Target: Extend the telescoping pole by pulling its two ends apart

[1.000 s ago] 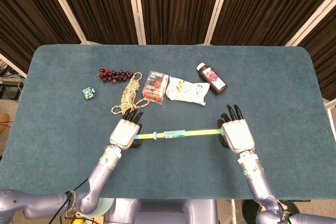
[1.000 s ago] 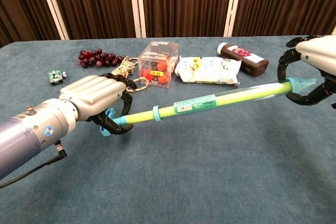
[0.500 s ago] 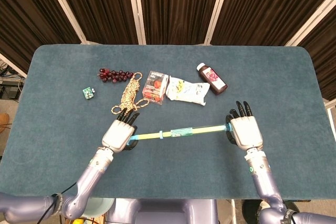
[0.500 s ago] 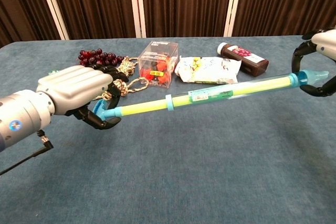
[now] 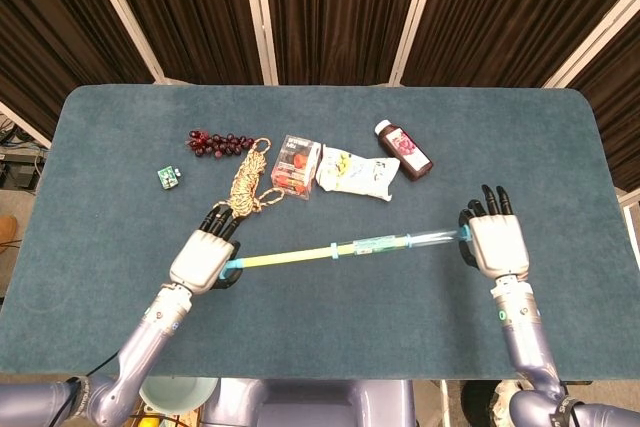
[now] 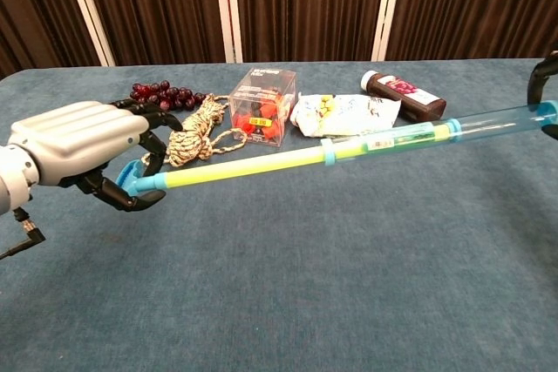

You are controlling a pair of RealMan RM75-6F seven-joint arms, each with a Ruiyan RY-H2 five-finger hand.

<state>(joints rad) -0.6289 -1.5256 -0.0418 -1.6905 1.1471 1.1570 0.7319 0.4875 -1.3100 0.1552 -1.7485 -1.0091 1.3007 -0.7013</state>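
Observation:
A yellow-green telescoping pole [image 5: 345, 250] [image 6: 261, 165] with a clear blue outer tube hangs above the table, stretched long between both hands. My left hand [image 5: 203, 256] [image 6: 83, 145] grips its blue left end cap. My right hand [image 5: 496, 245] holds the clear right end; in the chest view only its dark fingers [image 6: 541, 80] show at the frame's right edge. A blue collar ring [image 6: 328, 152] sits near the pole's middle.
Behind the pole lie a coil of rope [image 5: 248, 179], purple grapes [image 5: 215, 142], a clear box of red items [image 5: 296, 163], a white packet [image 5: 357, 173], a dark bottle [image 5: 403, 149] and a small green board [image 5: 167, 178]. The table's near half is bare blue cloth [image 5: 360, 327].
Both hands have moved outward, the left one leftward and the right one rightward. The pole has grown clearly longer, with more of the thin yellow inner section showing.

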